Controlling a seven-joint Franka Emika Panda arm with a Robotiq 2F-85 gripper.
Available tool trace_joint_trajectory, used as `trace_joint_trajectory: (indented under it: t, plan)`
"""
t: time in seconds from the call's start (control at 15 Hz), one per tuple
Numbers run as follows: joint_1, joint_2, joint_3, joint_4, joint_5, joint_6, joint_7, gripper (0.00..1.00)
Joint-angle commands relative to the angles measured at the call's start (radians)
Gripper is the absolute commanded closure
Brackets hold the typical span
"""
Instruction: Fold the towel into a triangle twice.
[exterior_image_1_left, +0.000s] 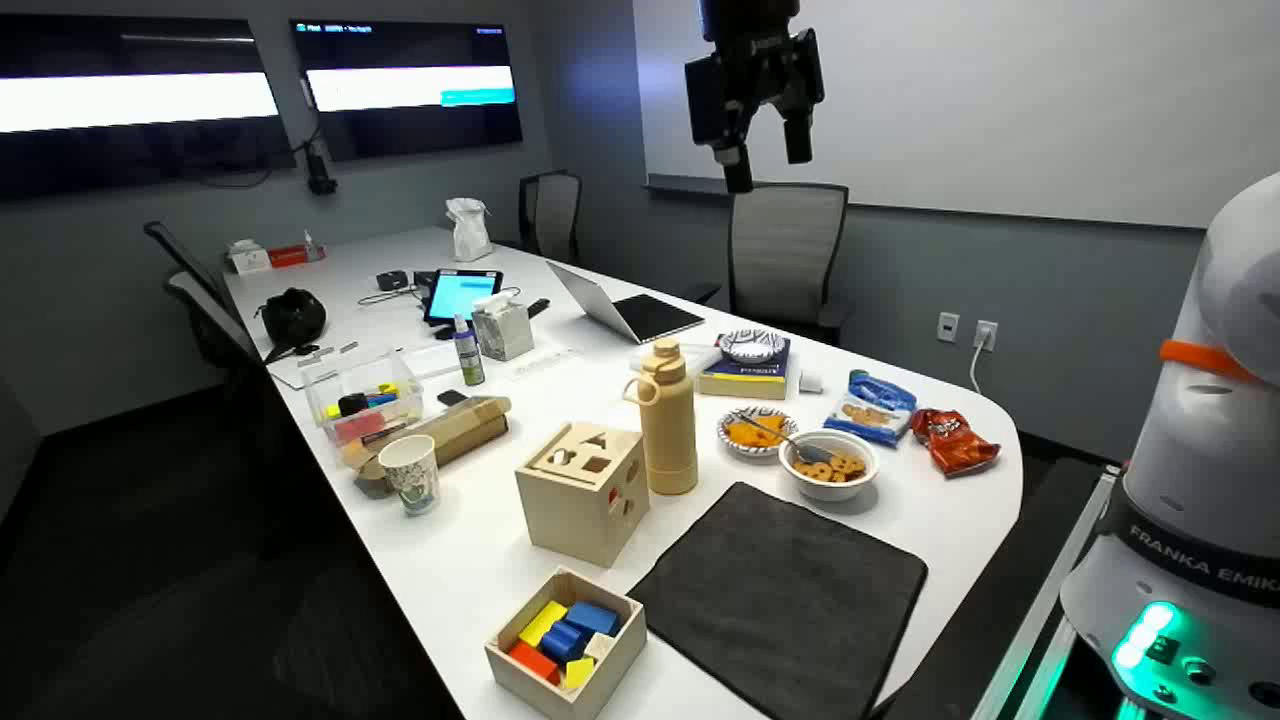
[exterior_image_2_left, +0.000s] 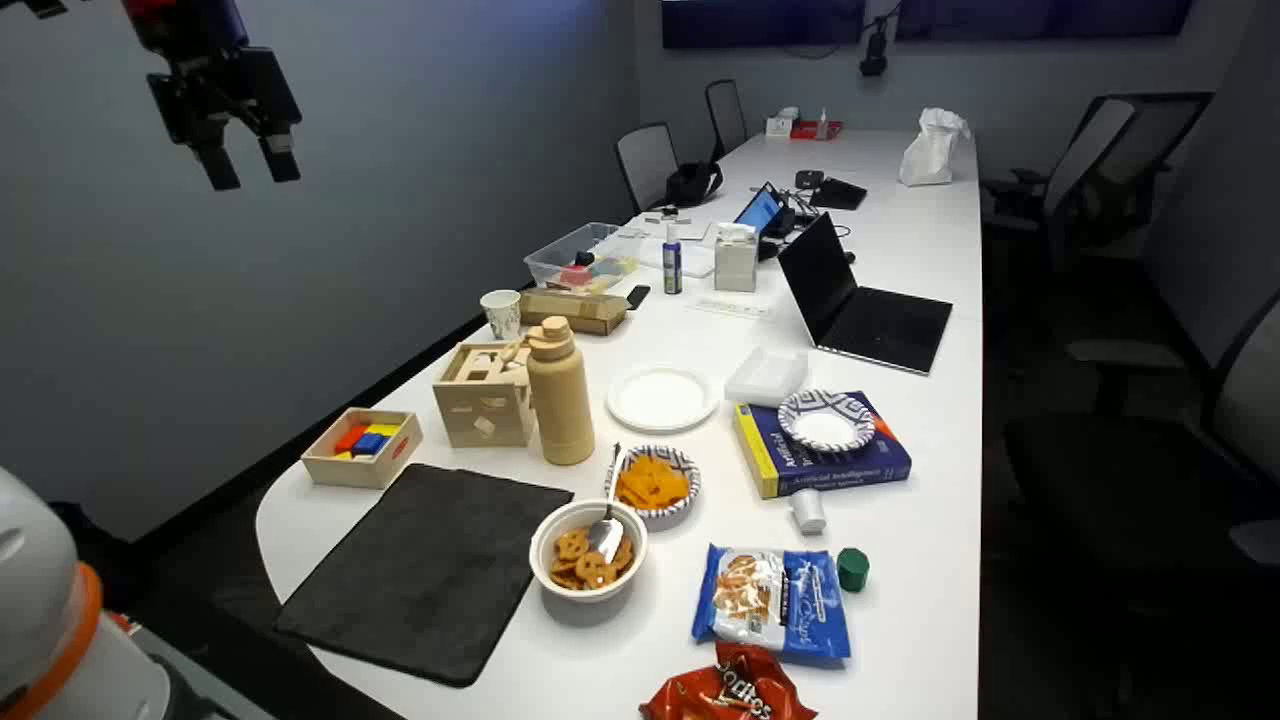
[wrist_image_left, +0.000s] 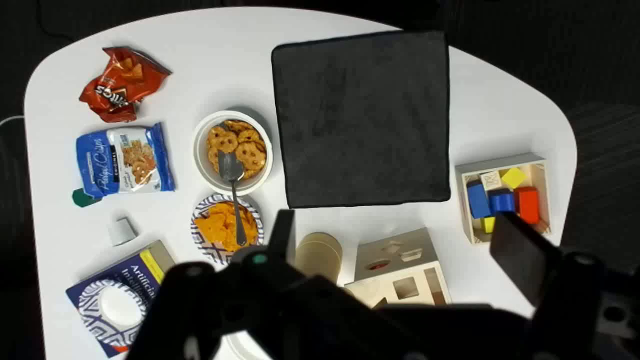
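Note:
The towel (exterior_image_1_left: 785, 605) is a dark grey square cloth lying flat and unfolded near the table's rounded end. It also shows in an exterior view (exterior_image_2_left: 430, 570) and whole in the wrist view (wrist_image_left: 364, 120). One corner reaches the table's edge. My gripper (exterior_image_1_left: 768, 165) is raised high above the table, well clear of the towel. It also shows in an exterior view (exterior_image_2_left: 254, 172). In the wrist view the fingers (wrist_image_left: 395, 220) stand wide apart with nothing held between them.
Beside the towel stand a shape-sorter box (exterior_image_1_left: 585, 490), a tan bottle (exterior_image_1_left: 668, 420), a tray of blocks (exterior_image_1_left: 640, 640) and a bowl of pretzels (exterior_image_1_left: 870, 470). A chip plate (exterior_image_2_left: 690, 490), a book (exterior_image_2_left: 850, 470) and snack bags (exterior_image_2_left: 770, 600) lie farther off.

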Motion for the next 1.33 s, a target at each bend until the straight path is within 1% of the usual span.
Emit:
trace_joint_trajectory:
  t: [0.0, 0.27, 0.47, 0.67, 0.8, 0.93, 1.0, 1.13, 1.27]
  plan:
    - [0.016, 0.004, -0.012, 0.004, -0.006, -0.002, 0.007, 0.0]
    - [-0.023, 0.175, -0.035, 0.055, -0.009, 0.098, 0.025, 0.0]
    - [-0.04, 0.364, -0.031, 0.111, -0.017, 0.201, 0.07, 0.0]
    - [-0.01, 0.557, -0.033, 0.167, 0.005, 0.244, 0.113, 0.0]
    - [0.012, 0.692, -0.037, 0.209, 0.002, 0.277, 0.211, 0.0]
    - [0.041, 0.815, -0.056, 0.235, 0.024, 0.362, 0.271, 0.0]
    - [0.058, 0.874, -0.067, 0.248, 0.023, 0.424, 0.302, 0.0]
    - [0.09, 0.988, -0.098, 0.274, 0.014, 0.546, 0.342, 0.0]
    - [0.113, 1.087, -0.128, 0.299, 0.036, 0.621, 0.357, 0.0]
